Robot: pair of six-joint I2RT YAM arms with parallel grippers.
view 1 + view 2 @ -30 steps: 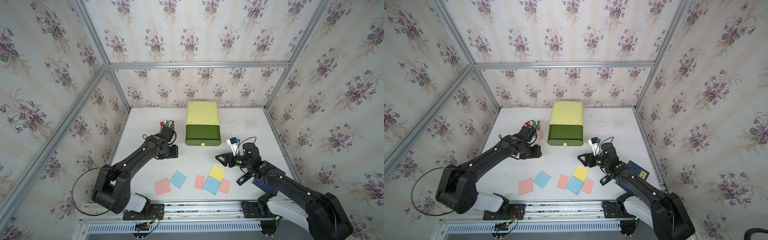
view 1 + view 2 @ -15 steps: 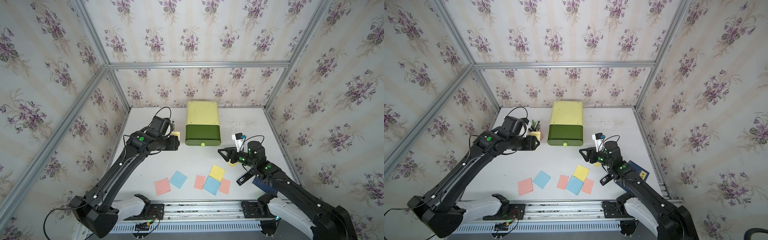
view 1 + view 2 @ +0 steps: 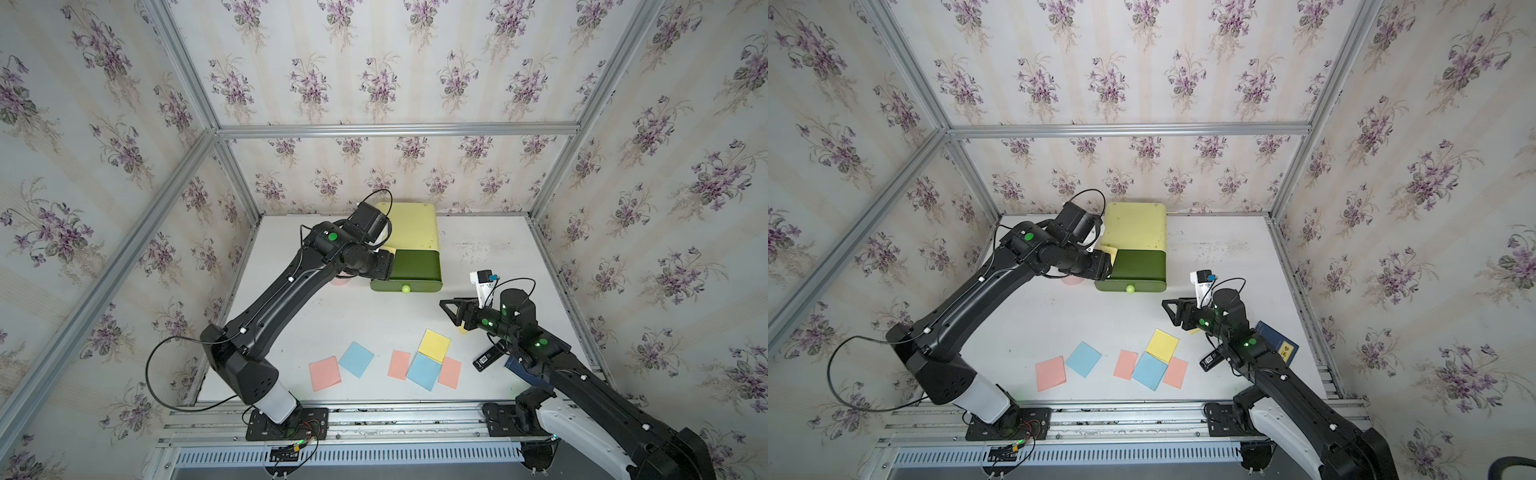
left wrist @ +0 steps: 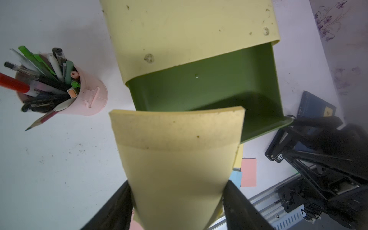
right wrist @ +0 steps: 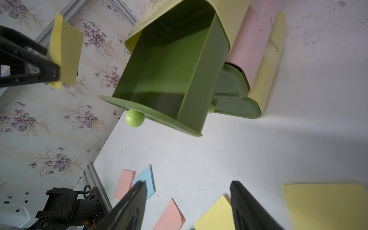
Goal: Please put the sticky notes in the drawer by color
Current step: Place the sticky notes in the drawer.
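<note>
Mid-delivery of a yellow one. At far left, just beside the chest, the pink pen cup [image 4: 87, 95]: little slack for a sideways swing. Pinched in the left claw [image 4: 178, 199], a curled yellow note [image 4: 177, 151], reaching only the left rim of the open top drawer [image 3: 415, 266], not yet inside. Next, likely: push on over the green tray, dip, let go; looks empty and roomy. Further right, flat on the counter [image 3: 316, 316], the other sticky notes [image 3: 434, 345], partly overlapped. Rightmost, right claw [image 3: 451, 311] spread wide, gripping nothing, near the dark blue book [image 3: 1277, 343]
</note>
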